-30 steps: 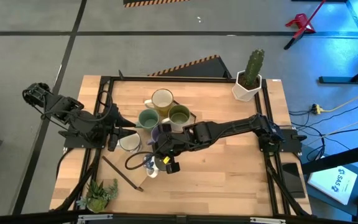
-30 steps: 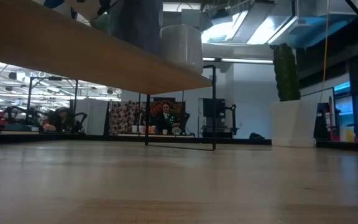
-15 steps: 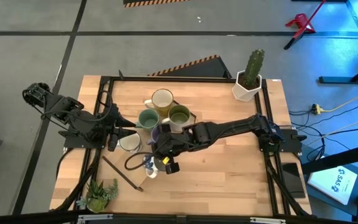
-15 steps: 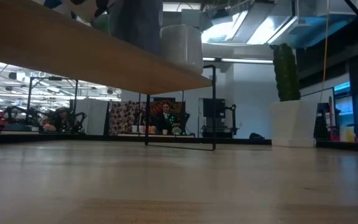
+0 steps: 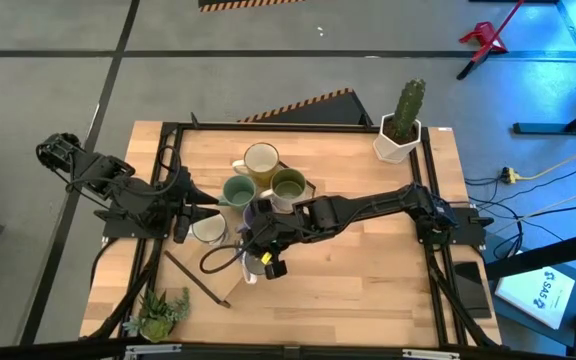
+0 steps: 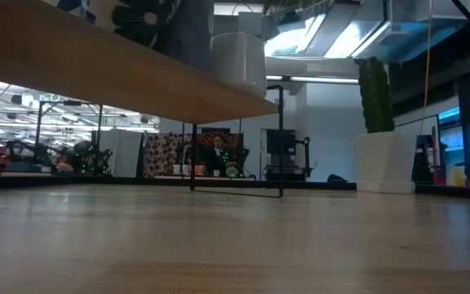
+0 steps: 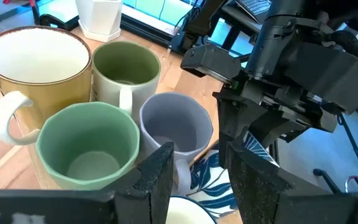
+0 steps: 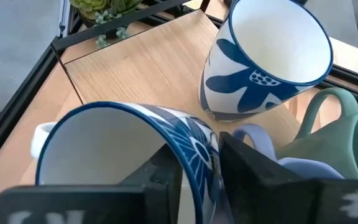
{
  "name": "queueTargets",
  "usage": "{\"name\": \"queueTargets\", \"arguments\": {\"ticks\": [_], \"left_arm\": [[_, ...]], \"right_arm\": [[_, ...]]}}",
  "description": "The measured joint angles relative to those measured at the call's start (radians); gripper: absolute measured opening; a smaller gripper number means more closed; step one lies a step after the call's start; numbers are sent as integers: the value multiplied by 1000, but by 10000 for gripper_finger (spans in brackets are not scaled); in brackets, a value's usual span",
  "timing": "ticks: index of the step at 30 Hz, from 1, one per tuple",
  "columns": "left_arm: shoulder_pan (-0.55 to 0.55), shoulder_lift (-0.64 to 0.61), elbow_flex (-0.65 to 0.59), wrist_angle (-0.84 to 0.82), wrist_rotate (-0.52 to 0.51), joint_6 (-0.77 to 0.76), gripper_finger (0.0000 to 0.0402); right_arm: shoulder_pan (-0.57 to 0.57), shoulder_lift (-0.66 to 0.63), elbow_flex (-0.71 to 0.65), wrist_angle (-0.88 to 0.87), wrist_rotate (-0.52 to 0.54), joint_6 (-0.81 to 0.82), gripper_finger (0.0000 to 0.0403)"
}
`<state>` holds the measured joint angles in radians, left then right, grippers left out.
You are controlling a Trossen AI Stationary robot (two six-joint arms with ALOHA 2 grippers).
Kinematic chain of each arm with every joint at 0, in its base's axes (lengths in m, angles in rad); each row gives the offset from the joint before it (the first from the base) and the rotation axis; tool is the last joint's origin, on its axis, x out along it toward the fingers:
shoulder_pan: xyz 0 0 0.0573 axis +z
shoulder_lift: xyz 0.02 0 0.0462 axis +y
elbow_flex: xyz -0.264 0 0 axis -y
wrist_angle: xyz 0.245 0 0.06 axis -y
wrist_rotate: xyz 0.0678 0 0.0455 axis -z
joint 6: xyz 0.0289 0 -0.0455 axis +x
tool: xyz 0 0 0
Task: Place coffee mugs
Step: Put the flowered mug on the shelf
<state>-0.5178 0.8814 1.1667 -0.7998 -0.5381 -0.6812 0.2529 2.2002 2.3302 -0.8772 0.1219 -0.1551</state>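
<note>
Two pincers [image 5: 259,262] [image 5: 204,212] crowd clustered mugs [image 5: 260,178].

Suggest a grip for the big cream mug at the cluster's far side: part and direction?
Pinch the rim wall of the cream mug from above, one finger inside, on its far side. It stands upright, mouth open; the teal mug and olive mug crowd its near side. The right gripper has let go of a blue-patterned mug. The left gripper waits nearby.
</note>
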Motion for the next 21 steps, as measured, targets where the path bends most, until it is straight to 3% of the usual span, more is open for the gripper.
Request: {"name": "queueTargets", "arguments": {"ticks": [21], "left_arm": [[0,0,0,0,2,0,142]], "right_arm": [[-27,0,0,77,-8,46,99]]}}
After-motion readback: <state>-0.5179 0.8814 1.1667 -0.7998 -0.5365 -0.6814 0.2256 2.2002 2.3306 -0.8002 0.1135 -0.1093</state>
